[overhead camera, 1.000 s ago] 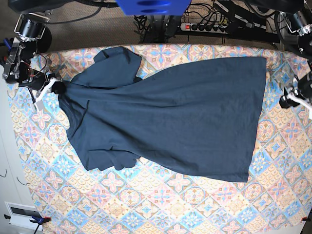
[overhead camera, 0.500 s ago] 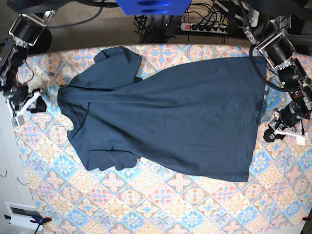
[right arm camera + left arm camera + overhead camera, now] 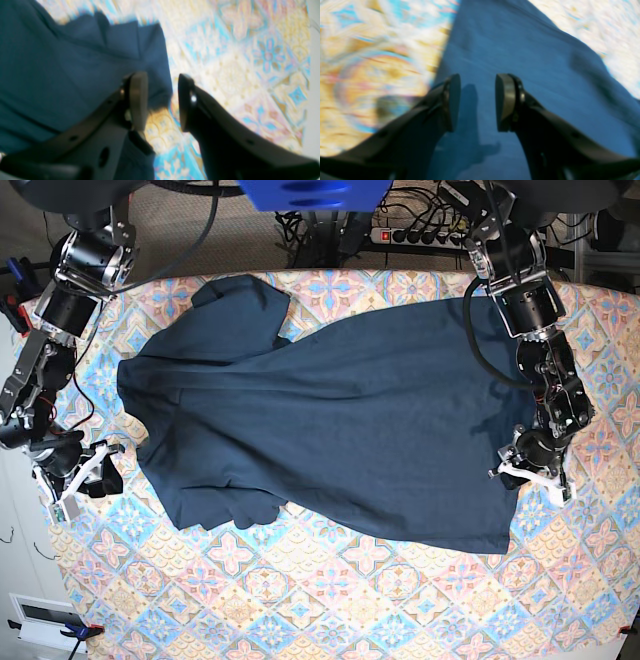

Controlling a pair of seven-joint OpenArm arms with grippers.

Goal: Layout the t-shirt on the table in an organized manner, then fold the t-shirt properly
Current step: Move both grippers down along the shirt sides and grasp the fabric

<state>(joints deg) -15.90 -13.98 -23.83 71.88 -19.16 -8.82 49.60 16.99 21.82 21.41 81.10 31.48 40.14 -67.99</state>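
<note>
The dark navy t-shirt (image 3: 340,420) lies spread across the patterned table (image 3: 330,600), collar end toward the base view's left, hem toward its right, with one sleeve bunched near the lower left. My left gripper (image 3: 530,470) hangs open over the hem's lower stretch. In the left wrist view the left gripper (image 3: 477,80) has only blue t-shirt (image 3: 520,50) cloth below its parted fingers. My right gripper (image 3: 78,480) is open just off the shirt's left side. From the right wrist, the right gripper (image 3: 161,80) stands above a t-shirt (image 3: 50,62) corner and bare table (image 3: 237,62), holding nothing.
Dark cables lie off the table's left edge, near the near corner. A blue housing (image 3: 315,192) hangs above the far middle. A white box (image 3: 45,618) sits off the table's near-left corner.
The right gripper let go of the shirt's collar end and moved toward the near-left side. The left arm swung in from the right edge to the hem. The shirt has barely shifted.
</note>
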